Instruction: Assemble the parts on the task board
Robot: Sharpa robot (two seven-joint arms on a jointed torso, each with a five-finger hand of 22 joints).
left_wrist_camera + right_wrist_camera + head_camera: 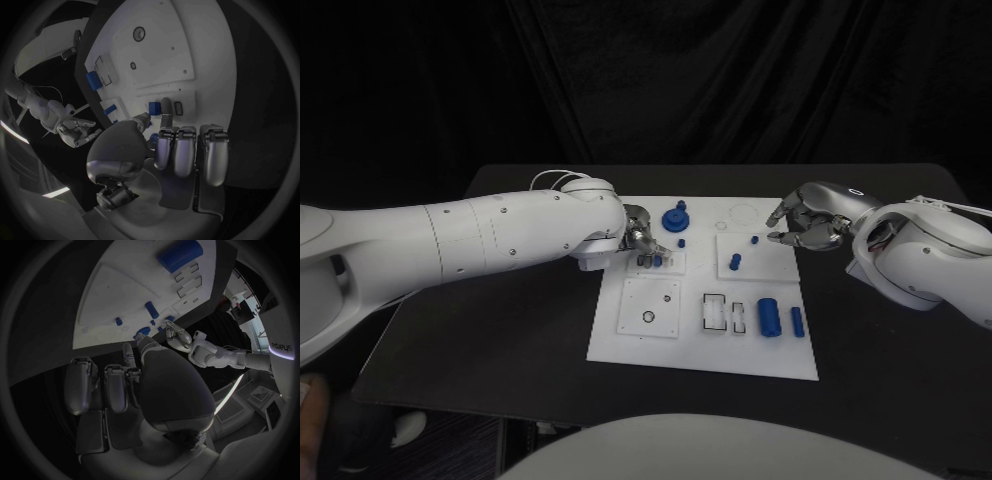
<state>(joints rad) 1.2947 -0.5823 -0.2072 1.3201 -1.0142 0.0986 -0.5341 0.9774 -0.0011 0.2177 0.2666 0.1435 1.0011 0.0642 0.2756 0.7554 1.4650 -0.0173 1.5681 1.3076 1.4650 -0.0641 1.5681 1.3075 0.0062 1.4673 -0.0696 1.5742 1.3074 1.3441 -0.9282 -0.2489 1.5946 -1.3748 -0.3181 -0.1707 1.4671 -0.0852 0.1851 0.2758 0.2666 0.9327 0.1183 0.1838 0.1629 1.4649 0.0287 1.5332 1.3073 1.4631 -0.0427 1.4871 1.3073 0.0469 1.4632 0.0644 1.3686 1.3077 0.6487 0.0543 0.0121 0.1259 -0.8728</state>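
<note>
L hand (638, 232) is pinching a small blue part (651, 260) near the board's (632, 340) far-left corner. R hand (805, 222) is hovering w/ fingers curled, holding nothing, at the far-right corner.

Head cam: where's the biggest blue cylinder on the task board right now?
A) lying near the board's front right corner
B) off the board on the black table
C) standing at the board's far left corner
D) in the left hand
A: the large blue cylinder lies flat on the task board near its front right corner, beside a thinner blue piece, untouched by either hand.
</note>
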